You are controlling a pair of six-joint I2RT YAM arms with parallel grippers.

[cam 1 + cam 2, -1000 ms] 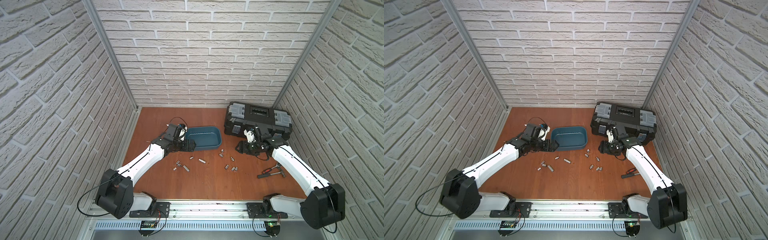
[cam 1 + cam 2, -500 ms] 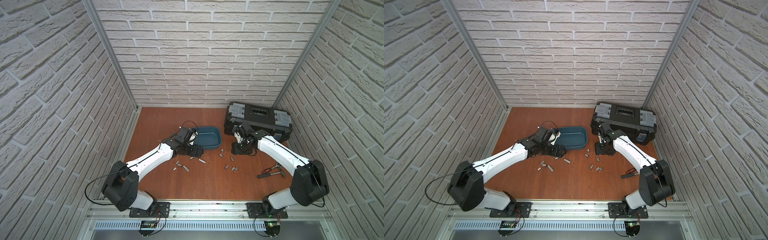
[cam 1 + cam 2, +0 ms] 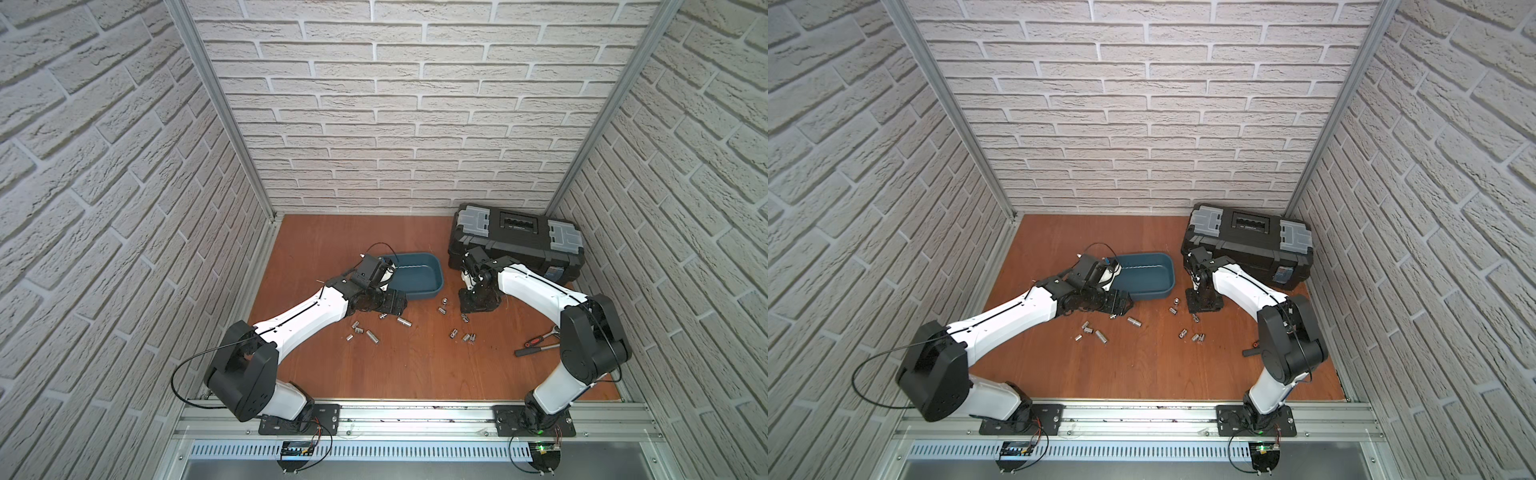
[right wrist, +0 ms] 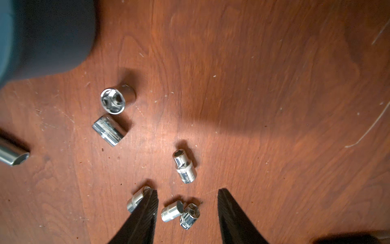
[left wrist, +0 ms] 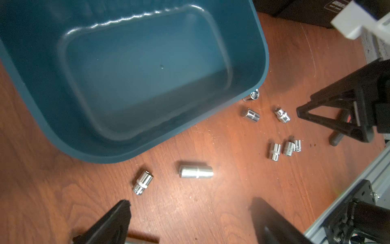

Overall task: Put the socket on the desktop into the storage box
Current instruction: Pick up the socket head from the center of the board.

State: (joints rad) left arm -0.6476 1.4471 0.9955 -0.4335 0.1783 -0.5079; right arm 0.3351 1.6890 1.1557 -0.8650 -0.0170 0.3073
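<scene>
Several chrome sockets lie scattered on the desktop (image 3: 415,374) in front of the teal storage box (image 3: 419,291), which holds nothing in the left wrist view (image 5: 126,74). My left gripper (image 3: 395,301) hovers at the box's near-left corner, open and holding nothing (image 5: 190,201); a knurled socket (image 5: 143,182) and a long socket (image 5: 196,171) lie just ahead of it. My right gripper (image 3: 476,305) points down to the right of the box, open (image 4: 187,190). Two small sockets (image 4: 171,211) (image 4: 190,215) lie between its fingers, apart from both. Another socket (image 4: 135,200) is half hidden behind one finger.
A black toolbox (image 3: 515,237) stands at the back right, close behind my right arm. Hand tools (image 3: 536,347) lie near the right wall. Two larger sockets (image 4: 115,100) (image 4: 108,130) rest near the box's corner. A grey aluminium rail (image 3: 415,409) borders the front edge.
My left gripper has swung from the box's left end round to its near-left corner. My right gripper has moved left, away from the toolbox, down over the sockets, and its jaws have narrowed.
</scene>
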